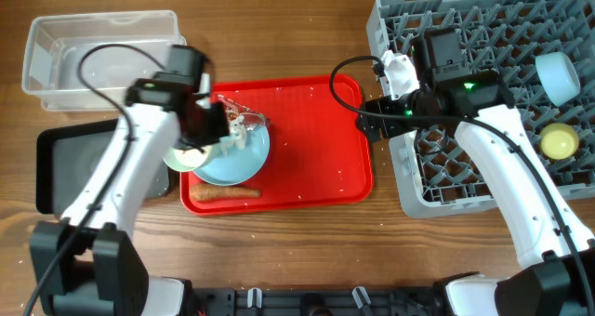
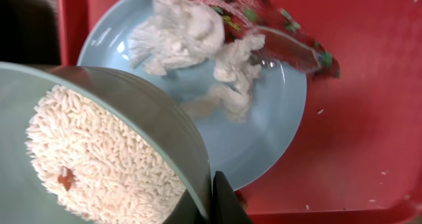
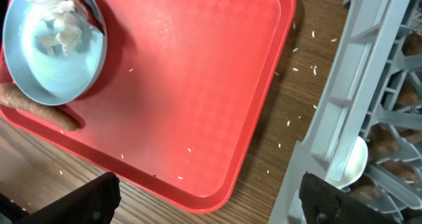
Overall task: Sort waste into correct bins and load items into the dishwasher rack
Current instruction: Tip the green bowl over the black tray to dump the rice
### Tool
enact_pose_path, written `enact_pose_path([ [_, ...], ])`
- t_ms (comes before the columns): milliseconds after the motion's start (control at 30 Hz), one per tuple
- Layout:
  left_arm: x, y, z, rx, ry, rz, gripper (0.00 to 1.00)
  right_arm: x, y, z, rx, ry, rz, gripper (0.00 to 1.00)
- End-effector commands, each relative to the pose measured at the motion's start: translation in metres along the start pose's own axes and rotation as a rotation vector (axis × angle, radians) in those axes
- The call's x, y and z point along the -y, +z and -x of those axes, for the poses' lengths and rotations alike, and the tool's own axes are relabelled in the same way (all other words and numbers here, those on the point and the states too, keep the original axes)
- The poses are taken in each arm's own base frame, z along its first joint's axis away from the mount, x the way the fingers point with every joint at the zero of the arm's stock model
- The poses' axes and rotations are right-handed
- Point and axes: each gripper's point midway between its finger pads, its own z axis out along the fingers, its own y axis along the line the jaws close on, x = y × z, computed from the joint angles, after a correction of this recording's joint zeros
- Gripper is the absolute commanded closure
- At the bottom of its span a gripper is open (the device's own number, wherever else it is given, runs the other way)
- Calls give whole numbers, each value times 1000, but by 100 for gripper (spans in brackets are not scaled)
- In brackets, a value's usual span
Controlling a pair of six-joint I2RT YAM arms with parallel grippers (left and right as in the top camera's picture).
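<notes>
1. Wooden tabletop (image 1: 307,251) carries everything. The red serving tray (image 1: 316,139) lies between my two arms, with stray grains on it and on the wood.
2. My left claw (image 1: 206,123) is clamped on the rim of the pale-green bowl (image 2: 151,118); one finger (image 2: 221,197) shows at the rim's edge. The bowl is tipped, with the rice (image 2: 99,158) heaped inside.
3. Just past that claw, the light-blue plate (image 2: 277,118) sits on the red tray with the crumpled wrappers (image 2: 191,33) on it. The food stick (image 1: 223,192) lies on the tray beside the plate.
4. I judge the step in hand is carrying the rice to a bin. The black tray (image 1: 56,167) is just outboard of the left claw and the clear tub (image 1: 56,74) is beyond it. I would level the bowl first, travel slowly, and roll the wrist only once the rim is over the bin's wall.
5. My right claw (image 3: 214,197) is spread wide and holds nothing. It hangs over the red tray's edge, beside the dishwasher rack (image 3: 336,85). A white rounded thing (image 3: 349,161) sits in the rack just right of it; I cannot tell if it is the spoon.
6. Farther right of that claw, the light-blue bowl (image 1: 558,76) and yellow cup (image 1: 558,141) are already racked.
</notes>
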Motion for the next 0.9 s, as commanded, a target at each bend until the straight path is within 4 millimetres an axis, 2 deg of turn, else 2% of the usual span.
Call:
enact_pose_path([
  [0,0,-22,15,17,11,-217,96,4,6,-6,-29,18,-19,10],
  [100,-15,-33,24,38,-35,-322,96,4,6,-6,-30,18,-19,11],
  [300,-66,-64,50,168,-159,-531,96,4,6,-9,-43,21,-18,10],
  [433,-98,-74,61,234,-247,-644,96,3,6,-11,-50,22,-17,10],
  [567,-126,-67,67,244,-350,-762,96,4,6,-12,-52,24,-17,11],
  [867,-150,-58,69,275,-491,-1087,96,3,6,-14,-61,26,-17,11],
])
